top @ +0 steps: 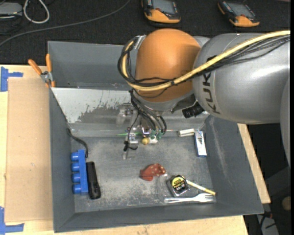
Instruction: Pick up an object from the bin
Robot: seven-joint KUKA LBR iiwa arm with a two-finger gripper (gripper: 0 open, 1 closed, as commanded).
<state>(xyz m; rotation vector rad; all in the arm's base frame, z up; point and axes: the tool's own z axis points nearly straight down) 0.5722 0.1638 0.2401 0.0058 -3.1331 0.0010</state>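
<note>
— Well, where's the claw [132,146] now?

— Low over the middle of the bin [61,155], toward the back wall, above some small things, a thin green stick among them. I can't tell from my screen whether it's spread or pressed together. The orange wrist cover [166,62] looms right above it.

— Another candidate?

— A crumpled red piece [152,171]. It lies toward the front and a little right of the claw, apart from it. Just past that sits a black-and-yellow tape measure [178,185], with a white plastic fork [188,198] close against it.

— So what worries you?

— If I come straight down here, it could still close on nothing but metal. If I shift to the red piece, it looks soft and low, so it may slip out or get pushed toward the tape measure. The blue block [78,173] and black bar [92,180] on the left lie side by side, so a grab there might catch both, or neither cleanly.
</note>
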